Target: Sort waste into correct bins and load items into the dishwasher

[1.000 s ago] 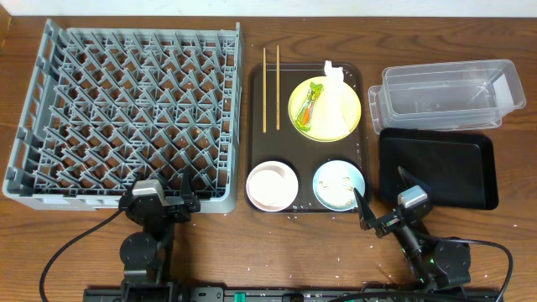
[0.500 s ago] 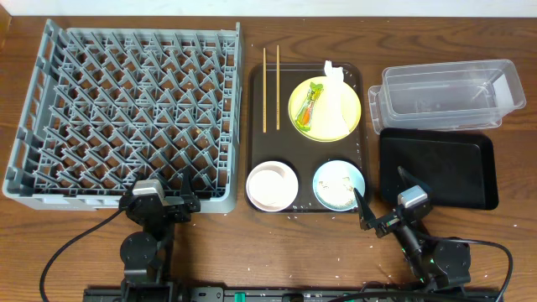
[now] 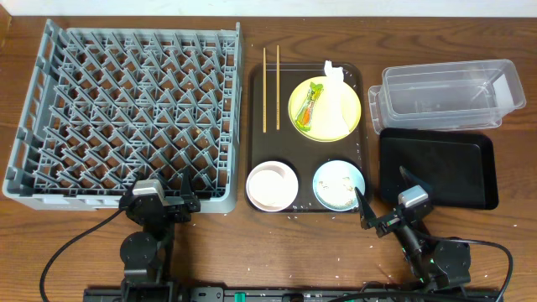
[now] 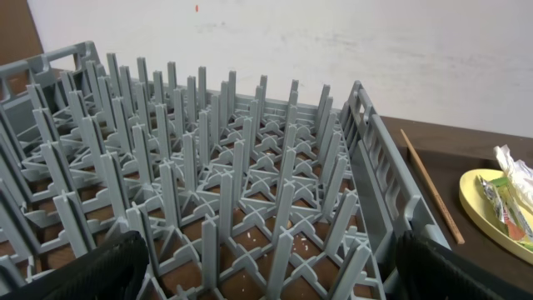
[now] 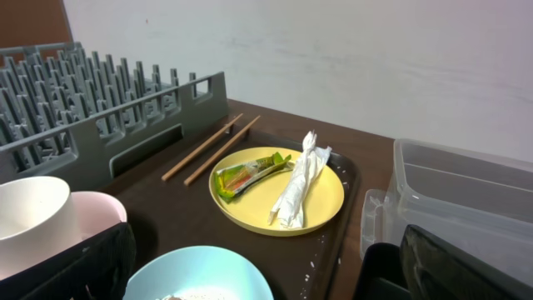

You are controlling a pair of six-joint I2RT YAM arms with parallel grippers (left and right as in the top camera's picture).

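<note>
The grey dish rack [image 3: 126, 101] fills the left of the table and is empty. On the brown tray lie two chopsticks [image 3: 271, 88], a yellow plate [image 3: 346, 117] with the napkin [image 3: 334, 94] and green wrapper [image 3: 310, 105], a white bowl [image 3: 271, 186], and a light blue bowl [image 3: 338, 183] holding crumbs [image 3: 344, 193]. My left gripper [image 3: 159, 200] is open and empty at the rack's front edge [image 4: 271, 275]. My right gripper [image 3: 384, 199] is open and empty, just right of the blue bowl [image 5: 200, 275]. The cup cannot be told apart.
The clear tub [image 3: 445, 94] stands at the back right, the black tray [image 3: 436, 168] in front of it. The dark brown serving tray [image 3: 254, 126] lies between rack and bins. Small white specks dot the table in front of it.
</note>
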